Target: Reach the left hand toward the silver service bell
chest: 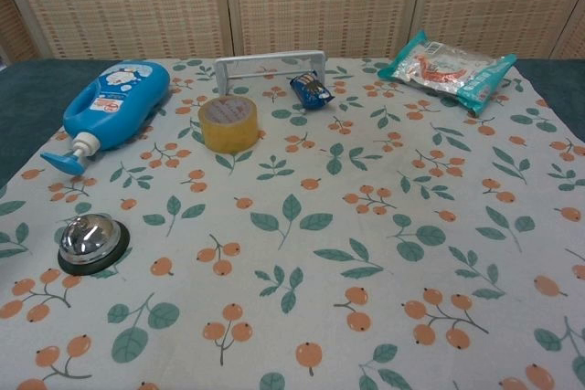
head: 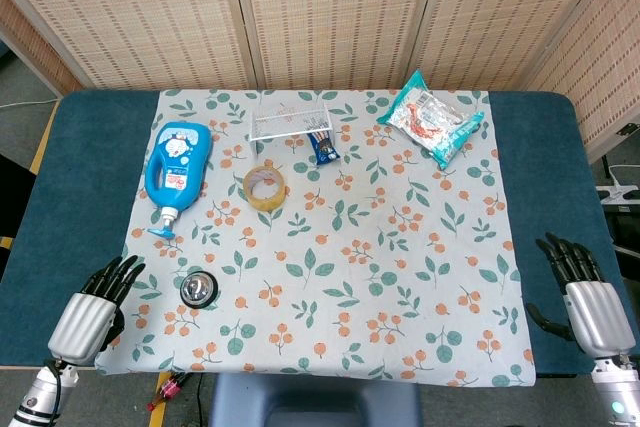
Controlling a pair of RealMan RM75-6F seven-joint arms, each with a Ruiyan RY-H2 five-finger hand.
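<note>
The silver service bell (head: 198,289) (chest: 91,241), a shiny dome on a black base, stands on the floral cloth near the table's front left. My left hand (head: 95,309) lies at the front left edge, to the left of the bell and apart from it, fingers spread and holding nothing. My right hand (head: 585,290) hovers at the front right edge above the blue table cover, fingers apart and empty. Neither hand shows in the chest view.
A blue pump bottle (head: 177,169) (chest: 114,109) lies behind the bell. A tape roll (head: 265,187) (chest: 228,122), a white wire rack (head: 291,119) (chest: 271,65), a small blue packet (head: 324,148) (chest: 312,89) and a teal snack bag (head: 431,119) (chest: 450,66) sit further back.
</note>
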